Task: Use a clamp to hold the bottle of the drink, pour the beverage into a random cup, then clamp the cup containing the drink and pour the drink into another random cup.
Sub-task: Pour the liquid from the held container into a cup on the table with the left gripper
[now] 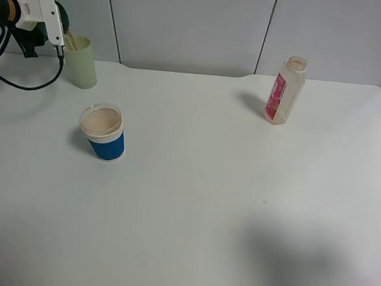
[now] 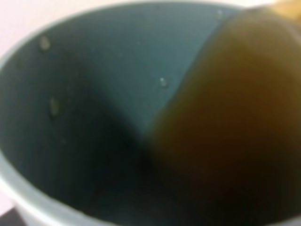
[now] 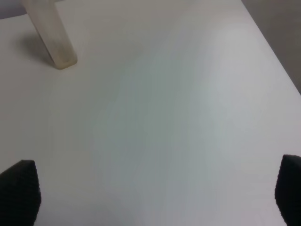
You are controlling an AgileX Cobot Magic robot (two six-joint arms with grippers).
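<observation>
A teal cup [image 2: 94, 117] fills the left wrist view, tilted, with brown drink [image 2: 225, 132] lying against one side of its dark inside. My left gripper [image 1: 51, 32], at the table's far left corner, is shut on this cup and holds it over the pale yellow-green tumbler [image 1: 81, 63], where a thin brownish stream [image 1: 70, 41] meets the rim. The bottle [image 1: 286, 91] stands upright at the far right, uncapped and apart from both arms; its base [image 3: 51, 40] shows in the right wrist view. Above bare table, my right gripper [image 3: 153, 197] is open, holding nothing.
A blue paper cup [image 1: 103, 133] with a white rim and pale beige contents stands left of centre on the white table [image 1: 206, 203]. A black cable [image 1: 24, 85] loops down from the left arm onto the table. A soft shadow lies near the front right.
</observation>
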